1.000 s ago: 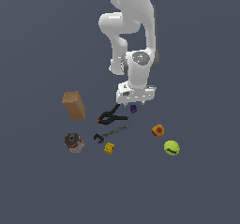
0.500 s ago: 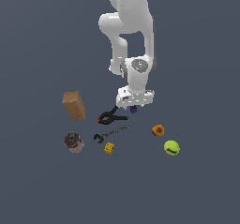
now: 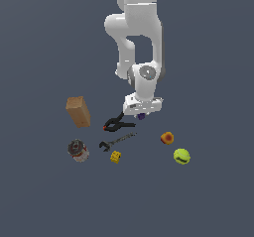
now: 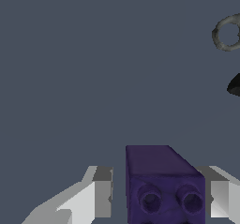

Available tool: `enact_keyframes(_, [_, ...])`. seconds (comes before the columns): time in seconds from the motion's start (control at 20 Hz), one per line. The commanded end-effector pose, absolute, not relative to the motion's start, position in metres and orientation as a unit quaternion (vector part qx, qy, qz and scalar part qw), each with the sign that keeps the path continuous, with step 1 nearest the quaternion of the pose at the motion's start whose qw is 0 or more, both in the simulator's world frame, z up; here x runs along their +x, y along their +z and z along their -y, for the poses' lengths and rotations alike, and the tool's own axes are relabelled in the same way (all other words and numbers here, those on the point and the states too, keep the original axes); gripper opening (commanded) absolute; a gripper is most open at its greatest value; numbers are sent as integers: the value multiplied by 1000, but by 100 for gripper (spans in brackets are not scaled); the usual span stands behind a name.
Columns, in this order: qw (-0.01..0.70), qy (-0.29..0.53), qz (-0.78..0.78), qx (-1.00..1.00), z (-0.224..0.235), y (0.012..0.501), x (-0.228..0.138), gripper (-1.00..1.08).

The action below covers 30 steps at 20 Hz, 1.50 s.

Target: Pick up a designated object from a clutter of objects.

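The designated object, a tiny dark purple blocky piece (image 3: 141, 116), lies on the floor just under my hand in the exterior view. In the wrist view the purple piece (image 4: 164, 181) sits between my two fingers, with two round holes facing the camera. My gripper (image 3: 142, 113) is low over it and straddles it. The gripper (image 4: 161, 196) looks open: one finger (image 4: 102, 192) stands a small gap off the piece, and the other finger (image 4: 220, 197) is close beside it. The clutter lies around it.
A black clamp (image 3: 118, 124) lies right beside the gripper toward the exterior view's left, with a dark wrench (image 3: 116, 142) below it. A brown box (image 3: 78, 111), red-white can (image 3: 78, 149), yellow cube (image 3: 115, 156), orange fruit (image 3: 167, 138) and yellow-green ball (image 3: 181, 155) lie farther off.
The hand has come down toward the purple piece over the last second. The purple piece and the other objects have not moved.
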State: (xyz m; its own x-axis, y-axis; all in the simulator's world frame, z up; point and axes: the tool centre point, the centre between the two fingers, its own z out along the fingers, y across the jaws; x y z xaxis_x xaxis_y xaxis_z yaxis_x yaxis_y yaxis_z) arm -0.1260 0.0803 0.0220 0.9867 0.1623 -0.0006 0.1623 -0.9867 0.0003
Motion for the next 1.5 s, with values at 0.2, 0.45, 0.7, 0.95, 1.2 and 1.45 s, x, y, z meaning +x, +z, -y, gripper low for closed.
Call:
enact_keyframes(0.2, [0,0,-81,997,-80,22,-126,-100])
enact_keyframes(0.45, [0,0,-81,997,-80,22,-126,-100])
enact_keyframes(0.7, [0,0,-81,997,-80,27,-126,-100])
enact_keyframes(0.95, [0,0,-81,997,-78,41,-127,-100])
enact_keyframes(1.2, [1,0,-81,997,-75,65,-128,-100])
enact_keyframes(1.45, [1,0,-82,997,-72,98,-130,-100])
